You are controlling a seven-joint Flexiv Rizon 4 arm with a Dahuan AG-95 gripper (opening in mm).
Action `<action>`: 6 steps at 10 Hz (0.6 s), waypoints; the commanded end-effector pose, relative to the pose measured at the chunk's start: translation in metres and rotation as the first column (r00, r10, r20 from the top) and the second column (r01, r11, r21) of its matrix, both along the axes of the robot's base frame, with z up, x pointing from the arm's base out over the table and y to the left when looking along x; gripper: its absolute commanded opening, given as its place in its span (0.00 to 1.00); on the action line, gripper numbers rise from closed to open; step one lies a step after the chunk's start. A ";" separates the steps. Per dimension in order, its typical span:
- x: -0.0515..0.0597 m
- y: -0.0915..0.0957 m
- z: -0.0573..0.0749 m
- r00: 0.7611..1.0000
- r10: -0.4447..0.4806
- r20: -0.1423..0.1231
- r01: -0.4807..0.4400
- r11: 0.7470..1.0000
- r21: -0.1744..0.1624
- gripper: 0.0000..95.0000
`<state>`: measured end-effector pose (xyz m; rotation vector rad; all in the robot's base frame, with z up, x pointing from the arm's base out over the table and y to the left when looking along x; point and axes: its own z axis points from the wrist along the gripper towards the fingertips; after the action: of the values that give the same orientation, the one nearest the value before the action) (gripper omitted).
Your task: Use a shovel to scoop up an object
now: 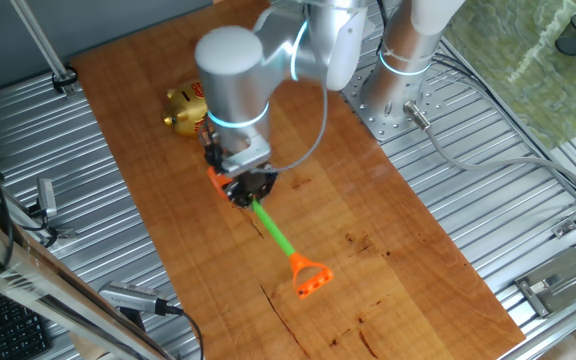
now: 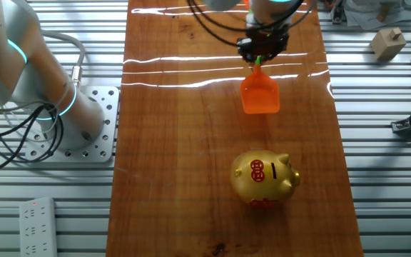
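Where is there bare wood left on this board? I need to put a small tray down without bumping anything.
Free: the wide wood strip between the robot base plate and the piggy bank, and the near edge in front of the bank. Crowded: the far end, where the gripper is down at the shovel, its blade pointing at the bank.

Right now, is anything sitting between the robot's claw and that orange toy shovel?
Nothing visible does. The gripper is already down at the shovel, on its green shaft just behind the scoop blade; whether it is clamped shut cannot be told. The gold piggy bank stands beyond the blade, apart from it.
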<state>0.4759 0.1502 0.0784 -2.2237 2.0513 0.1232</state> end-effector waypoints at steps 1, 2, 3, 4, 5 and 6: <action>-0.013 -0.003 0.003 1.000 -0.021 0.015 0.021 0.999 0.025 0.00; -0.018 -0.005 0.004 0.999 -0.042 0.017 0.041 0.998 0.055 0.00; -0.021 -0.006 0.003 0.998 -0.054 0.022 0.052 0.995 0.082 0.00; -0.021 -0.007 0.003 0.998 -0.053 0.026 0.050 0.995 0.085 0.00; -0.021 -0.008 0.003 0.998 -0.050 0.026 0.048 0.994 0.095 0.00; -0.021 -0.009 0.004 0.998 -0.049 0.025 0.046 0.993 0.109 0.00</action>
<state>0.4561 0.1407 0.0809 -2.0995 2.0313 0.1892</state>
